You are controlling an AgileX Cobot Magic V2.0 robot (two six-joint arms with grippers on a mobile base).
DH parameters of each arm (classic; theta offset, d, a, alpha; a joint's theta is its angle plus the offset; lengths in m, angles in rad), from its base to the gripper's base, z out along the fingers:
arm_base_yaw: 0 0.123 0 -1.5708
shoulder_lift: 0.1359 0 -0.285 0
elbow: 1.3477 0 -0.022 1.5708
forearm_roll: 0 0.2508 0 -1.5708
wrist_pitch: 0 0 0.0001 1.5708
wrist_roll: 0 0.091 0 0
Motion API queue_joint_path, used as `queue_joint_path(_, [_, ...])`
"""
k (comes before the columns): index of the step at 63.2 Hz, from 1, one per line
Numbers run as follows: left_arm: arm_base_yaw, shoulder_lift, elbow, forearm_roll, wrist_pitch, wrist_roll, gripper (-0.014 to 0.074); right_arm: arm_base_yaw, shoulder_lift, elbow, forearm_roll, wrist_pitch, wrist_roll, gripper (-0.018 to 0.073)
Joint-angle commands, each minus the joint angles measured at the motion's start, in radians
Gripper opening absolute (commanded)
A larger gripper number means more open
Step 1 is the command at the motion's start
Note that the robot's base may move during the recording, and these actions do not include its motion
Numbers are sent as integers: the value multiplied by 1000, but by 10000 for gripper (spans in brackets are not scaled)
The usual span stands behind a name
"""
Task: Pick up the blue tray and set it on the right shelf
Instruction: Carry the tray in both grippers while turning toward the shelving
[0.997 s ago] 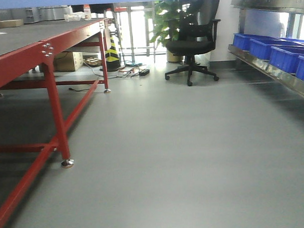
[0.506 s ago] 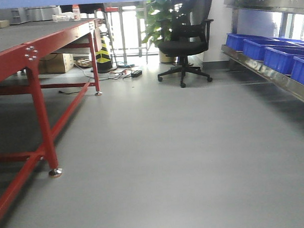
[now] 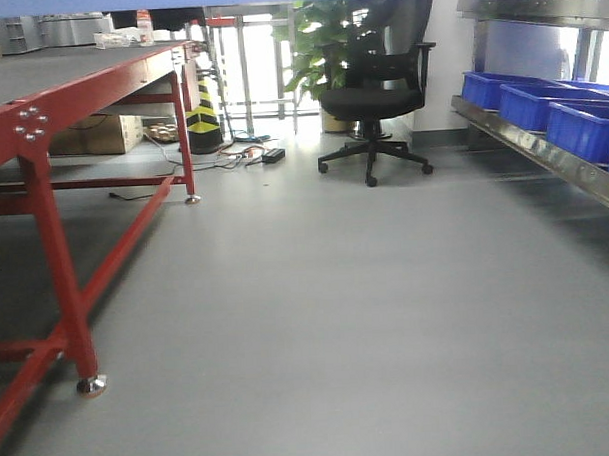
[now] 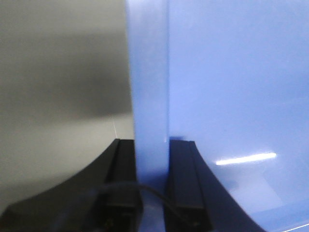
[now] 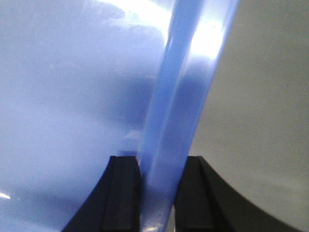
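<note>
- The shallow light-blue glossy plastic tray [image 4: 231,72] hangs crosswise between both arms: left fingers [image 4: 182,179] and right fingers [image 5: 123,188] each pinch an end rim.
- The shiny stainless-steel shelf [image 3: 542,152] lies to the right, nearest the right arm.

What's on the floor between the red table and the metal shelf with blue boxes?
Front-facing view: mostly bare grey floor between red table and right shelf; a black office chair stands far back.

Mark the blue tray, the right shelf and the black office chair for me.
blue tray [image 4: 150,87], left wrist view, on its upright rim.
right shelf [image 3: 542,152], front-facing view, on its steel front rail.
office chair [image 3: 370,99], front-facing view, on its seat.
</note>
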Motion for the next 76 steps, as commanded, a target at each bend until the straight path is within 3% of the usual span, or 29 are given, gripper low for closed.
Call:
queue_joint_path(1, [-2,-30,-27,-1,83,23,-48,5,-23,-36,-45,13,-39,58])
queue_joint_path(76, [-2,-30,-27,-18,83,23,-48,5,-23,-36,-45,13,-39,58])
